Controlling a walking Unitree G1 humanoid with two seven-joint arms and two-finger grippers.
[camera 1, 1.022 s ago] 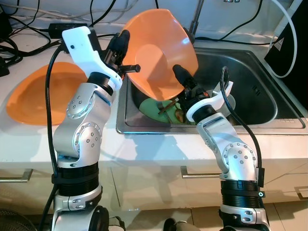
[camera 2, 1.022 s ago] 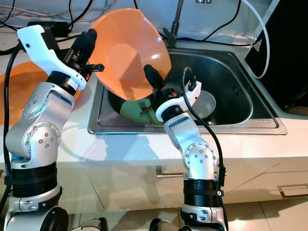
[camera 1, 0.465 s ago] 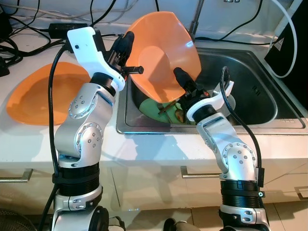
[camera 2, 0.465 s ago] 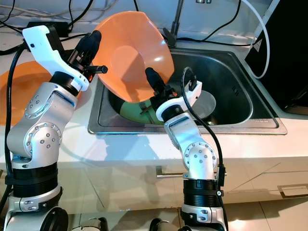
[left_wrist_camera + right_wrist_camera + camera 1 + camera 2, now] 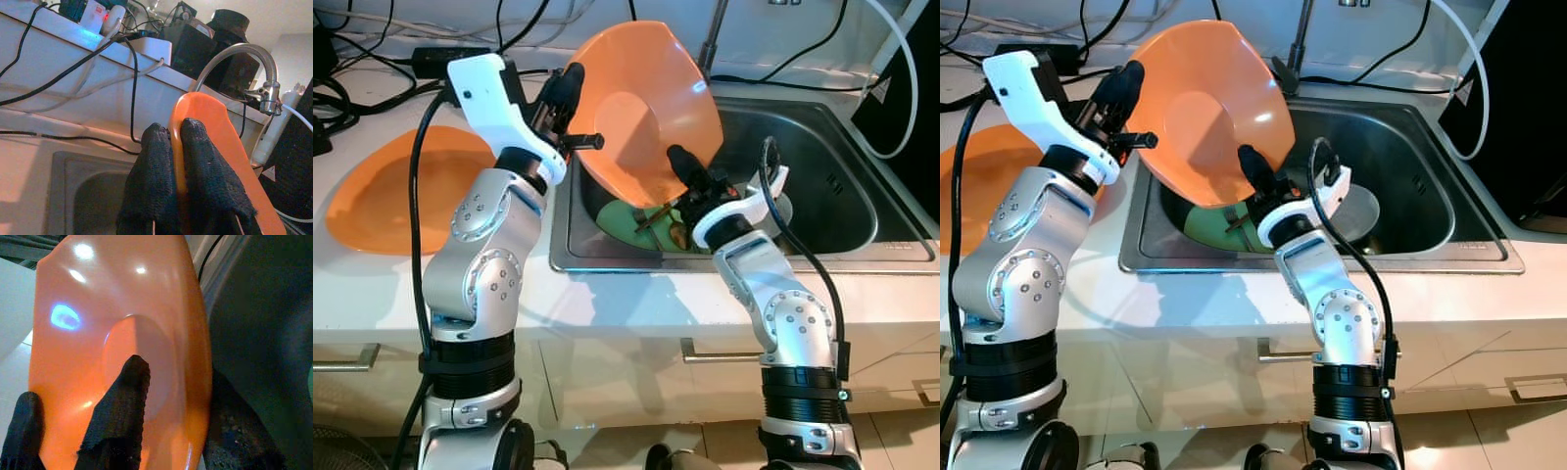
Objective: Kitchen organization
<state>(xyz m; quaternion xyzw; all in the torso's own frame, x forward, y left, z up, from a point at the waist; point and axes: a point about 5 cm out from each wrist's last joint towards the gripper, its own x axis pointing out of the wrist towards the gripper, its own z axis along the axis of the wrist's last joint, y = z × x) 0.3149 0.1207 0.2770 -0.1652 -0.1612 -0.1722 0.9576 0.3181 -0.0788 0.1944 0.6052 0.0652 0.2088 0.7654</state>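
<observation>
An orange bowl hangs tilted on edge over the left part of the steel sink, its hollow side facing me. My left gripper is shut on the bowl's left rim; in the left wrist view its fingers pinch the orange edge. My right gripper reaches up from the sink to the bowl's lower right rim. It is open, with its fingers on both sides of the bowl's rim. Under the bowl a green plate lies in the sink.
A second orange dish rests on the white counter at the left. A pale bowl sits in the sink behind my right wrist. The faucet rises behind the bowl. Black cables run along the back; a black appliance stands at the right.
The left gripper has held the bowl almost still. The right gripper has stayed at the lower rim, shifting only a little.
</observation>
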